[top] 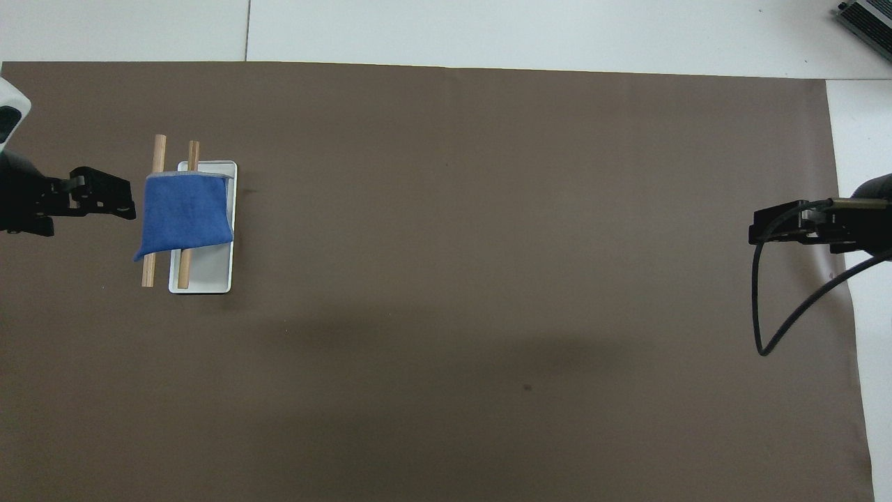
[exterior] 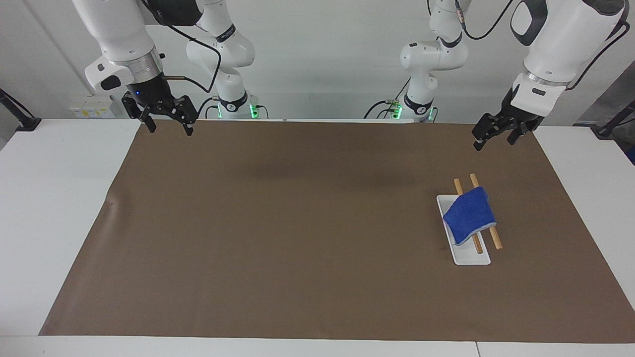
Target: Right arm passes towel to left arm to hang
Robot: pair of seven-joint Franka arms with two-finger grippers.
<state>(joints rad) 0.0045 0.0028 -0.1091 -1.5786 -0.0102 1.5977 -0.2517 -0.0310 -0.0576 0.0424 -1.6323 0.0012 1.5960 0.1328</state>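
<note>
Left pincer [exterior: 496, 137] gapes above mat, clear of towel [exterior: 469, 215].

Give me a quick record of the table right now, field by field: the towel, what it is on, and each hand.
towel: blue towel, draped over two wooden rods, toward the left arm's end of the table
rack base: white tray under the rods, on the brown mat
left hand: left hand open, empty, raised over the mat, clear of the towel
right hand: right hand open, empty, raised at the right arm's end; waiting
task state: towel hung
</note>
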